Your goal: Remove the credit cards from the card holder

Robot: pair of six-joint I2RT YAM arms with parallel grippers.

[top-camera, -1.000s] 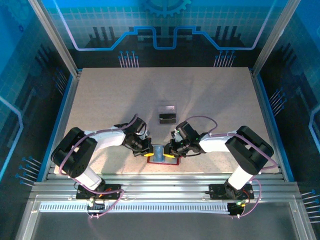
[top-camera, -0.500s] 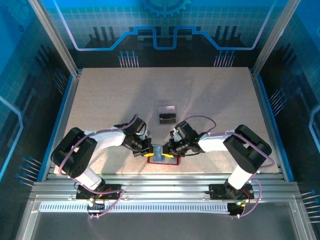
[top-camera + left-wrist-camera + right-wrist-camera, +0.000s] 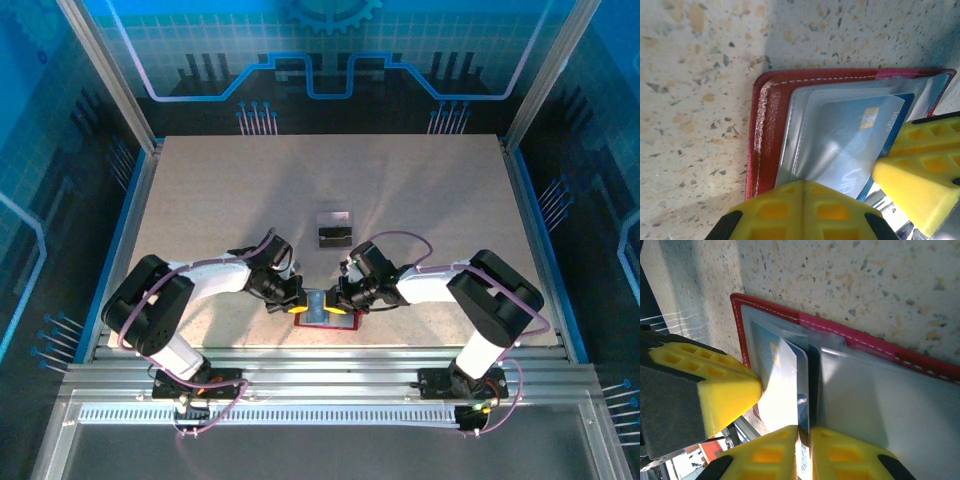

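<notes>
- Right claw (image 3: 804, 432): closed on the card (image 3: 782, 390) edge; the card juts from the holder (image 3: 767, 306) pocket toward it.
- Left claw (image 3: 801, 187): closed, empty, pinning the holder to the surface (image 3: 700, 75).

- Table (image 3: 420, 200): pale speckled top, soft shadows across the middle, blue edging along both sides.
- Back wall (image 3: 200, 40): bright blue panel with a grid, a gear and circuit lines.
- Side walls (image 3: 40, 200): darker blue, circuit pattern.
- Posts (image 3: 105, 70): slanted aluminium, at both back corners.
- Rails (image 3: 330, 375): ribbed metal along the near edge, a slotted strip (image 3: 300, 413) beneath.
</notes>
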